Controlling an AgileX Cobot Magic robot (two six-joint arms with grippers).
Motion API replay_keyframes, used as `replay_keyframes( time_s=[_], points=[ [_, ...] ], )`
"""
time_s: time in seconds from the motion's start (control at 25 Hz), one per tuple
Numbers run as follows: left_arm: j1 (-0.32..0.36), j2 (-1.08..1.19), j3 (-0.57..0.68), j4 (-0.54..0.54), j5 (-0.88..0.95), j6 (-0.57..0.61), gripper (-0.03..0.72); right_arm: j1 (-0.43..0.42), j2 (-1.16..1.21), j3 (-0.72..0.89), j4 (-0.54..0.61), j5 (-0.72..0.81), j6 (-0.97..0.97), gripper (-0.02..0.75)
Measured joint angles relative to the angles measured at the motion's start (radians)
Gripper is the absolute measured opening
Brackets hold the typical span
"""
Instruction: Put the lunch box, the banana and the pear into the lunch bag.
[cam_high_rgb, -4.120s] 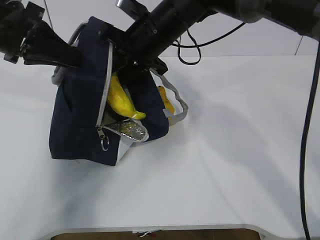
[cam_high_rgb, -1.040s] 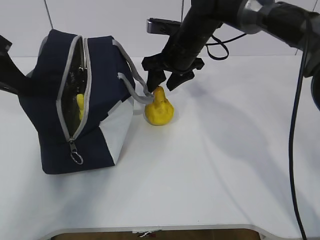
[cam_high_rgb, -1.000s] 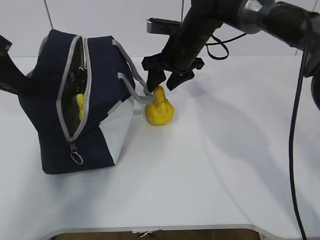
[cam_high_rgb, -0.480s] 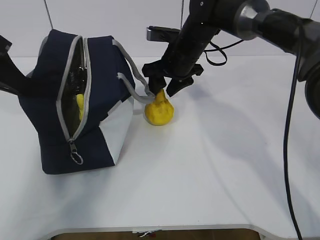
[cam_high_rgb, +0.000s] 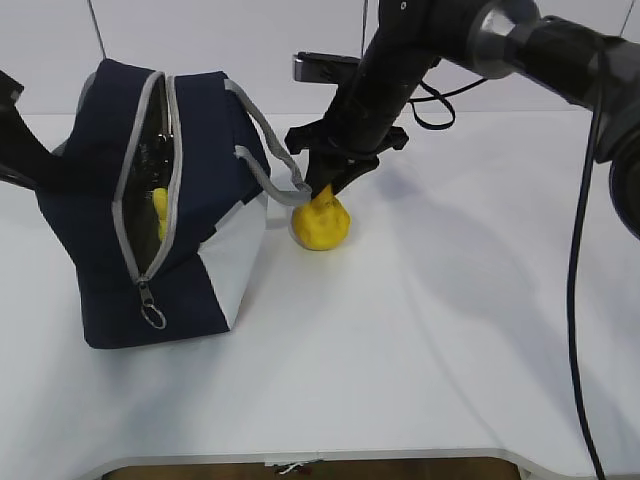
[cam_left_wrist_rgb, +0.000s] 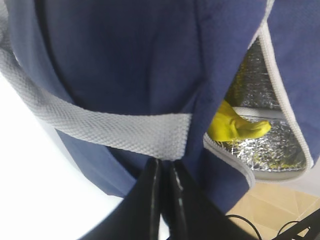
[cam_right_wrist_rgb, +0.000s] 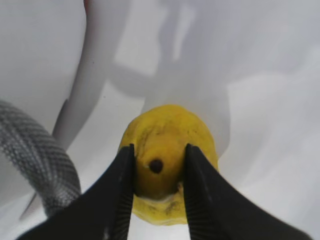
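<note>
Inside lunch bag (cam_high_rgb: 205, 150): banana (cam_left_wrist_rgb: 231, 126) mostly hidden.

Lunch bag (cam_high_rgb: 200, 180): matt navy cloth w/ grey woven webbing, crinkly foil lining; pear (cam_high_rgb: 320, 222) dull, lumpy; worktop (cam_high_rgb: 420, 340) smooth white.

On your table (cam_high_rgb: 450, 330), the bag (cam_high_rgb: 160, 200) stands at the left with its zipper opening facing you. The banana (cam_high_rgb: 159, 210) lies inside it. The pear (cam_high_rgb: 320, 220) sits on the table just right of the bag, beside a handle (cam_high_rgb: 268, 170), under the right gripper (cam_high_rgb: 330, 183).
</note>
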Motion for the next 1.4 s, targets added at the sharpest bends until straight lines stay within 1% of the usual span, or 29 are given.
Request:
replay_keyframes(
  time_s=[0.2, 0.44, 0.52, 0.6, 0.68, 0.76, 0.8, 0.96, 1.12, 1.28, 1.4],
  points=[
    [0.000, 0.000, 0.000, 0.000, 0.001, 0.000, -0.007, 0.000, -0.024, -0.040, -0.063, 0.013, 0.000, 0.235],
    [0.000, 0.000, 0.000, 0.000, 0.002, 0.000, -0.007, 0.000, -0.152, -0.091, -0.068, 0.026, 0.002, 0.235],
    [0.000, 0.000, 0.000, -0.003, 0.002, 0.000, -0.008, 0.000, -0.183, -0.122, -0.021, 0.029, 0.007, 0.235],
    [0.000, 0.000, 0.000, -0.009, 0.003, 0.000, -0.007, 0.000, -0.208, -0.145, 0.082, 0.029, 0.007, 0.235],
    [0.000, 0.000, 0.000, -0.026, 0.003, 0.000, -0.008, -0.002, -0.222, -0.152, 0.220, 0.031, -0.013, 0.235],
    [0.000, 0.000, 0.000, -0.050, 0.006, 0.000, -0.008, 0.004, -0.223, -0.152, 0.313, 0.031, -0.034, 0.235],
    [0.000, 0.000, 0.000, -0.063, 0.009, 0.000, -0.008, 0.007, -0.223, -0.146, 0.340, 0.031, -0.040, 0.235],
    [0.000, 0.000, 0.000, -0.150, 0.035, 0.000, -0.008, 0.014, -0.221, -0.096, 0.387, 0.031, -0.048, 0.235],
    [0.000, 0.000, 0.000, -0.230, 0.046, 0.000, -0.008, 0.014, -0.206, -0.084, 0.426, 0.031, -0.055, 0.235],
    [0.002, 0.000, 0.000, -0.262, 0.050, 0.000, -0.008, 0.017, -0.181, -0.084, 0.459, 0.031, -0.064, 0.235],
    [0.001, 0.000, 0.000, -0.266, 0.050, 0.000, -0.008, 0.033, -0.158, -0.084, 0.469, 0.029, -0.067, 0.235]
  ],
)
